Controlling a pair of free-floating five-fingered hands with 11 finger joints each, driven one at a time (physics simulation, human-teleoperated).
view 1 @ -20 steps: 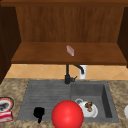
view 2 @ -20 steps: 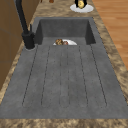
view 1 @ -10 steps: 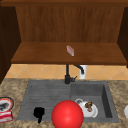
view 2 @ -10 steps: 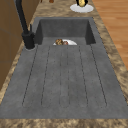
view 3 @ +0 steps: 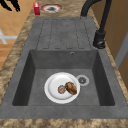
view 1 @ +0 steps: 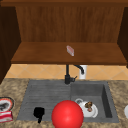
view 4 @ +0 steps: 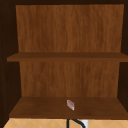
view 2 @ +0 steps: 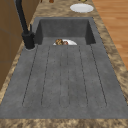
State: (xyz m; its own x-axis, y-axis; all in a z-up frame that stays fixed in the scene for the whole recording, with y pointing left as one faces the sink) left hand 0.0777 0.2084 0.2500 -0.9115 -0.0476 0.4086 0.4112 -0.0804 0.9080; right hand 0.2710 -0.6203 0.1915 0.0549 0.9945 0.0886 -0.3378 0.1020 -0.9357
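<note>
The big wooden cabinet (view 1: 67,27) fills the wall above the sink, and a small pink and grey block (view 1: 70,50) sits on its lowest shelf (view 1: 37,53); in the upper view the same block (view 4: 70,104) shows near the middle of that shelf. Below it is the dark grey sink (view 1: 50,92), set in a speckled stone surface (view 1: 12,86), with a ribbed draining part on the left and a deep basin on the right. A black tap (view 1: 68,75) stands at the back. A large red ball (view 1: 67,114) shows at the front edge of the sink and is cut off at the bottom; it hides part of the white plate (view 1: 90,110) in the basin. From the right side the plate (view 3: 62,87) lies flat on the basin floor with two brown bits of food (view 3: 70,88) on it, just beside the drain (view 3: 82,80). The left hand (view 1: 39,113) is a small black shape over the draining part, near the ball; it may be curled, but I cannot tell. At the far left, a round dish (view 1: 5,104) and a red box (view 1: 5,116) are cut off by the edge.
</note>
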